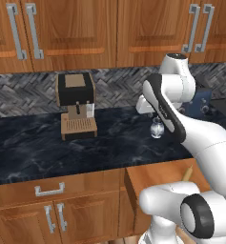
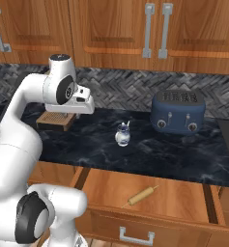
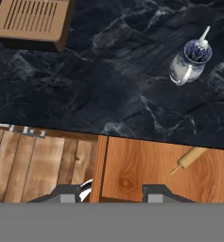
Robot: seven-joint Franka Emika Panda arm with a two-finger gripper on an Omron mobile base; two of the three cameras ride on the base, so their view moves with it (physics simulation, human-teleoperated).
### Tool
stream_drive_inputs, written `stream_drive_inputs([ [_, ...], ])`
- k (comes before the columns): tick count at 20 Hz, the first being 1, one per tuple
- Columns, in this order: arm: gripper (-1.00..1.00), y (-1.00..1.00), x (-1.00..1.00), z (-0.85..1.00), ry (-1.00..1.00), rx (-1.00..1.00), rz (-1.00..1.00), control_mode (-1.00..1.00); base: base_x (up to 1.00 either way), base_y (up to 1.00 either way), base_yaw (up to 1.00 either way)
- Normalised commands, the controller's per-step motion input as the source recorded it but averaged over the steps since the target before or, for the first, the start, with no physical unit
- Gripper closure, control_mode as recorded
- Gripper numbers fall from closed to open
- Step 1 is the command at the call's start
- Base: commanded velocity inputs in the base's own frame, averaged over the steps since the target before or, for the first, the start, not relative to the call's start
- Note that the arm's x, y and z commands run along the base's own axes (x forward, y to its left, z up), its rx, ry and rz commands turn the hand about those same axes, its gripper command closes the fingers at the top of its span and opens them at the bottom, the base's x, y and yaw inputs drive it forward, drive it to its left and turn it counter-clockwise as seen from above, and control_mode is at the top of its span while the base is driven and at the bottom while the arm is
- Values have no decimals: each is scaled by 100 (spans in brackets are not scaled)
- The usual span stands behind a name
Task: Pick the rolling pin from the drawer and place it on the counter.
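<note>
- One rolling pin [image 2: 141, 195] lies flat on the bottom of the open drawer [image 2: 183, 195], angled, touching neither side wall; you can see one of its tapered handles in the hand view [image 3: 189, 158].
- Your hand [image 3: 111, 191] hangs high above the tabletop [image 2: 174, 157], looking down near the drawer's left wall; its two fingertips [image 3: 67, 193] stand apart with nothing between them.
- On the tabletop, a small blue-and-white teapot [image 2: 122, 135] sits upright, well apart from the drawer edge.
- Right of the teapot, a dark blue toaster [image 2: 178, 112] stands against the backsplash.
- Left of it you have a black-and-tan coffee machine [image 1: 77, 105].
- Wooden cabinet doors with silver handles [image 1: 57, 217] sit closed below the tabletop beside the drawer.
</note>
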Motion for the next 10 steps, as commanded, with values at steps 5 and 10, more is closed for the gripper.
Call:
stream_drive_inputs([
  [5, -100, -18, -24, -12, 0, 0, 0, -100, 0, 0, 0],
  [10, -100, 0, -71, -52, -1, 0, -3, -100, 0, 0, 0],
])
